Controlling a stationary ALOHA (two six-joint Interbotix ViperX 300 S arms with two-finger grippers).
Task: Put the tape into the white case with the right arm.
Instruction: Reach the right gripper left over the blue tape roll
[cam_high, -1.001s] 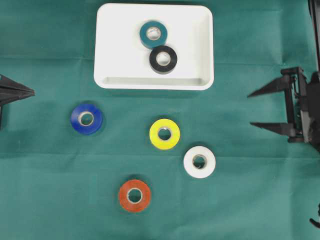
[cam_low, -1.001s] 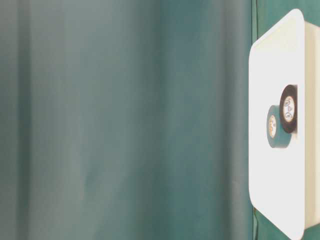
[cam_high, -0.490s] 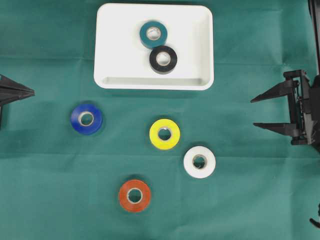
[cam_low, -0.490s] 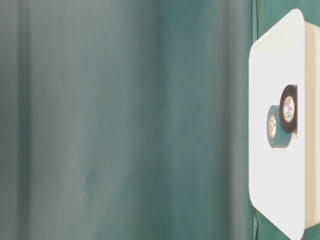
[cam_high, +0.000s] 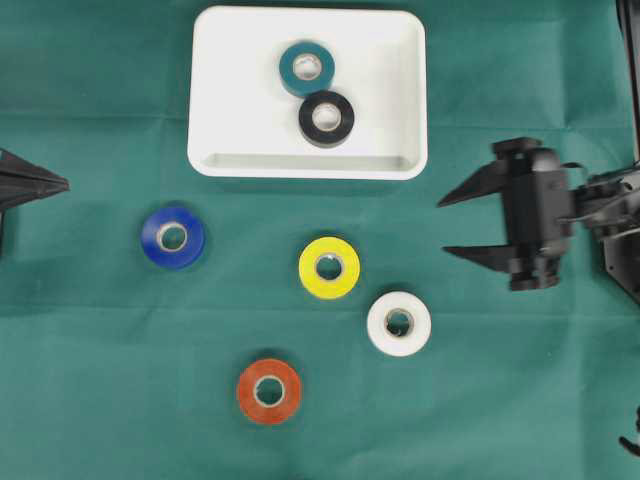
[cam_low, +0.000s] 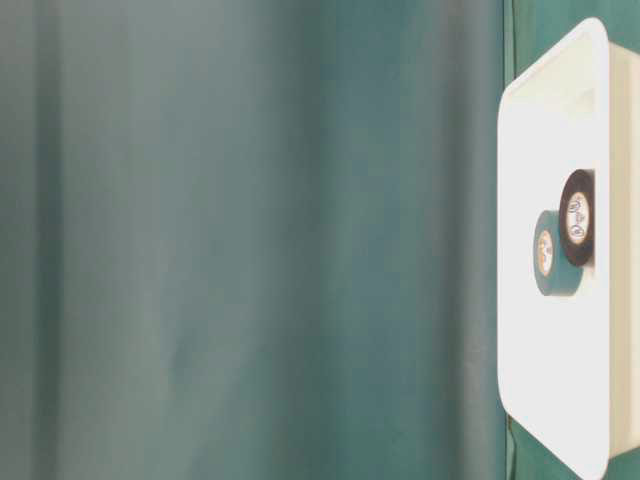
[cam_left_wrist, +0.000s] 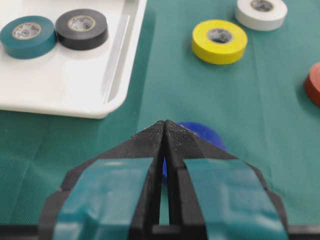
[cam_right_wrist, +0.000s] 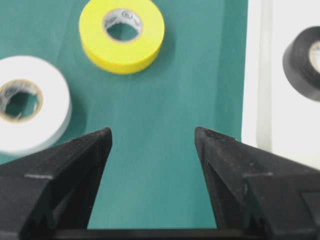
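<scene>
The white case (cam_high: 240, 90) lies at the top centre of the green cloth and holds a teal tape (cam_high: 307, 68) and a black tape (cam_high: 326, 118). Loose on the cloth are a blue tape (cam_high: 173, 237), a yellow tape (cam_high: 329, 268), a white tape (cam_high: 399, 323) and a red tape (cam_high: 269, 390). My right gripper (cam_high: 443, 228) is open and empty, right of the yellow tape and above the white one. Its wrist view has the gripper (cam_right_wrist: 153, 131) over bare cloth, the white tape (cam_right_wrist: 30, 102) ahead on the left. My left gripper (cam_high: 62, 183) is shut at the left edge.
The left wrist view has the shut gripper (cam_left_wrist: 165, 122) with the blue tape (cam_left_wrist: 205, 134) partly hidden behind it. The table-level view shows only the case (cam_low: 560, 100) with its two rolls before a green backdrop. The case's front rim (cam_high: 308, 165) stands raised.
My right gripper has moved left from the right edge toward the tapes, and its jaws have narrowed a little. The tapes and the left gripper have not moved.
</scene>
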